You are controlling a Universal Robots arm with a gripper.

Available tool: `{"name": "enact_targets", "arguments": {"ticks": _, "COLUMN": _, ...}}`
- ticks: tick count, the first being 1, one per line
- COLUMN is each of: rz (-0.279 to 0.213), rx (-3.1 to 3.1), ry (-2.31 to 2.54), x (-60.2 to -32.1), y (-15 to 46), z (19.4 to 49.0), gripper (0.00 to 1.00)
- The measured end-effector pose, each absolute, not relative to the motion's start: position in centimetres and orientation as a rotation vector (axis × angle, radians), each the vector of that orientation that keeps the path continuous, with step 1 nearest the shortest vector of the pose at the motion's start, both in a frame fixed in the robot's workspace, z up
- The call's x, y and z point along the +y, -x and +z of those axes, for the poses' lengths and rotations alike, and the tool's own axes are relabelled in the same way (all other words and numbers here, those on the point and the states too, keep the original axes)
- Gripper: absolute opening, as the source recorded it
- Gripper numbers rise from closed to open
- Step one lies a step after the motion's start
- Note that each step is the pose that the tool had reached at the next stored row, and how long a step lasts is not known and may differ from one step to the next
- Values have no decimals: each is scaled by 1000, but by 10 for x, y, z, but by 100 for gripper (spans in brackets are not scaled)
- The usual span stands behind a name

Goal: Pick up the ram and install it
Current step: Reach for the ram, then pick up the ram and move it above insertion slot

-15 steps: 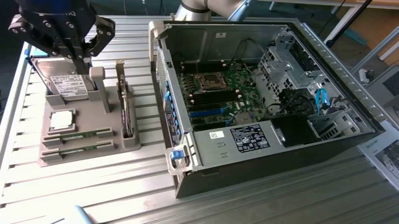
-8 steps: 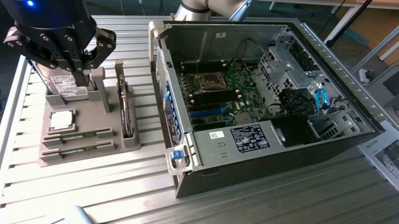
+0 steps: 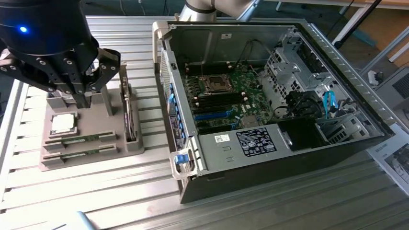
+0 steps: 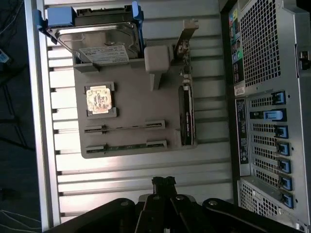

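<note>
Two alike green ram sticks lie in slots at the front of the grey parts holder [image 3: 131, 146]: one ram [image 3: 81, 139] [image 4: 125, 128] and a second ram [image 3: 80, 154] [image 4: 125, 145] beside it. My gripper [image 3: 80, 98] [image 4: 164, 181] hangs above the holder, over its back half and higher than the sticks. Its fingers are shut together with nothing between them. The open computer case [image 3: 255, 86] lies at the exterior view's right, with the motherboard [image 3: 223, 96] and its black memory slots [image 3: 221, 101] exposed.
On the holder also sit a square silver processor chip [image 3: 64, 123] [image 4: 99, 99], a black card [image 3: 130, 112] [image 4: 186, 111] standing on edge, and a hard drive [image 4: 99, 41] in a blue bracket. The case's rear wall [image 4: 267, 97] stands close beside the holder.
</note>
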State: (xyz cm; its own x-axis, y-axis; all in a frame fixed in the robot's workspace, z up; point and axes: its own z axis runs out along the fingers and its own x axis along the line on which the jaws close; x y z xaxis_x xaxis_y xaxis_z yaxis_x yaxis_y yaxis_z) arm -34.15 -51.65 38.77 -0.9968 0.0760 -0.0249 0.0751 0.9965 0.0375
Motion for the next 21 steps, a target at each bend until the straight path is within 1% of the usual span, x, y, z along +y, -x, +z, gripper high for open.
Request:
{"name": "enact_targets", "arguments": {"ticks": 2, "rz": 57, "rx": 3112, "ry": -118, "x": -522, "y": 342, "z": 388, "gripper": 10}}
{"name": "enact_targets", "arguments": {"ticks": 16, "rz": 56, "rx": 3113, "ry": -112, "x": -521, "y": 342, "z": 388, "gripper": 10}}
{"name": "enact_targets", "arguments": {"ticks": 21, "rz": 58, "rx": 3116, "ry": 102, "x": -521, "y": 342, "z": 386, "gripper": 10}}
